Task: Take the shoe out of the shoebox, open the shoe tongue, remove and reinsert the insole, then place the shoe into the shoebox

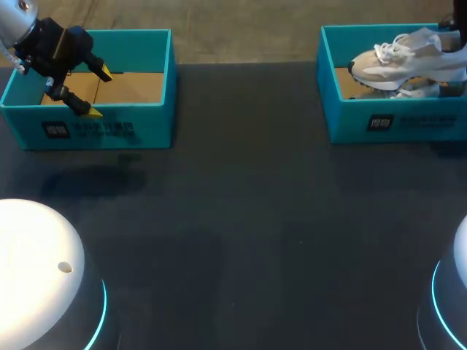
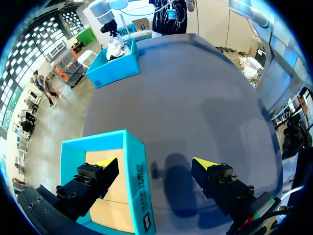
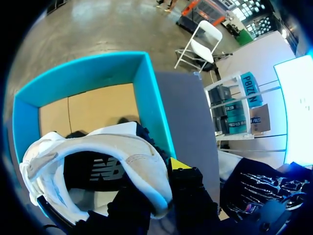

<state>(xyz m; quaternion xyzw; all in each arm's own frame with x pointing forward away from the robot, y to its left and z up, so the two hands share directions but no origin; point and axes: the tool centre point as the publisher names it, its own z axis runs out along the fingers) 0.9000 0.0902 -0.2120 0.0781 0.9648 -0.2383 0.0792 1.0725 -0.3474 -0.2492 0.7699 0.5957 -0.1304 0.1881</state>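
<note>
Where the right arm comes in at the far right edge, the right gripper (image 3: 156, 186) is closed on the heel collar of the white shoe (image 3: 93, 161): one yellow-tipped finger presses the outside of the padded heel, and the other, dark and partly hidden, sits inside the shoe opening. The shoe lies in the right shoebox (image 3: 151, 93), a teal box with a brown cardboard floor, at the far right of the dark table (image 1: 255, 219). From the head view the shoe (image 1: 408, 58) sits high in this box (image 1: 423, 120), its upper and laces above the rim, toe pointing toward the table's middle; something pale shows under it, too unclear to name. Well apart, at the far left of the table, the left gripper (image 1: 98, 92) hangs over the left shoebox (image 1: 95, 130), its fingers spread wide and gripping nothing. In the left wrist view this gripper (image 2: 155, 164) straddles one teal wall of the box (image 2: 137, 186), one finger over the cardboard floor, the other over the table outside.
</note>
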